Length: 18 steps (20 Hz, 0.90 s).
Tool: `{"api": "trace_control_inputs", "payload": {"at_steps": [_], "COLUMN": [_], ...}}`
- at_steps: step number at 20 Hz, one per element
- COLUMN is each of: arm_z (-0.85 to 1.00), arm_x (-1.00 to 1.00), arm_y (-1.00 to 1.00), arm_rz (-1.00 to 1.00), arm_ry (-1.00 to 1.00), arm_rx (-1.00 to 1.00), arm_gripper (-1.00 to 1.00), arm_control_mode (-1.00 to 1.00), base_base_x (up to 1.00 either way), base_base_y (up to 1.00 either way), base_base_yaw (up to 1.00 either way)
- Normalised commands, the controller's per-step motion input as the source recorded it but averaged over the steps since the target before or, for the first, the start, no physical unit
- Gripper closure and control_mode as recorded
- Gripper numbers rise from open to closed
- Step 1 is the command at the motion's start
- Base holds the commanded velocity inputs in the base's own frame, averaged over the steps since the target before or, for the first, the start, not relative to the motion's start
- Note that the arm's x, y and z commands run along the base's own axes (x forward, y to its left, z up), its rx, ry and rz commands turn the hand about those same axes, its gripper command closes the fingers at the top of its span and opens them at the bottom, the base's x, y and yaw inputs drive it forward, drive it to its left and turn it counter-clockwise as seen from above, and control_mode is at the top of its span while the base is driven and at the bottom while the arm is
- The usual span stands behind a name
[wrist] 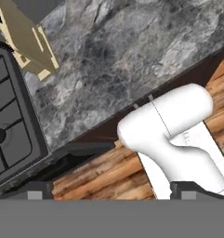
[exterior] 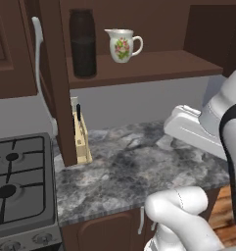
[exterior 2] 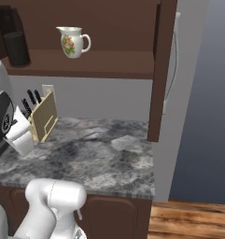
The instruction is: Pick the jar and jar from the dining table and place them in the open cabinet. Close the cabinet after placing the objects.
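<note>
We find the tall dark jar (exterior: 83, 43) upright on the wooden shelf (exterior: 153, 64) of the open cabinet (exterior: 55, 83), beside a white floral jug (exterior: 122, 45). Below, a tan knife block (exterior: 81, 137) stands on the marbled stone countertop (exterior: 134, 171) near the stove (exterior: 16, 181). The jaws stand wide open, empty.

Even, shadowless rendered light is spread over the marbled surface (exterior: 139, 162), the cabinet interior (exterior: 153, 24) at the upper part of both base frames is left dimmer, no glare is seen, and coarse texture softens every view, without edge distortion.
</note>
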Motion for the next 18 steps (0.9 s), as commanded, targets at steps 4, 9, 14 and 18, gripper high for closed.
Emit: {"api": "trace_control_inputs", "payload": {"at_steps": [4, 9, 14, 18], "arm_z": [-0.21, -0.18, -0.07, -0.02], "arm_x": [0.29, 0.19, 0.06, 0.01], "arm_y": [-0.14, -0.10, -0.12, -0.10], "arm_rz": [0.22, 0.24, 0.12, 0.00], "arm_ry": [-0.08, -0.11, -0.05, 0.01], "arm_rx": [-0.17, -0.17, -0.11, -0.05], "arm_gripper": [-1.00, -1.00, -1.00, -1.00], "arm_control_mode": [-1.00, -1.00, -1.00, -1.00], "base_base_x": [0.00, 0.00, 0.00, 0.00], "base_base_y": [0.00, 0.00, 0.00, 0.00], "base_base_yaw": [0.00, 0.00, 0.00, 0.00]}}
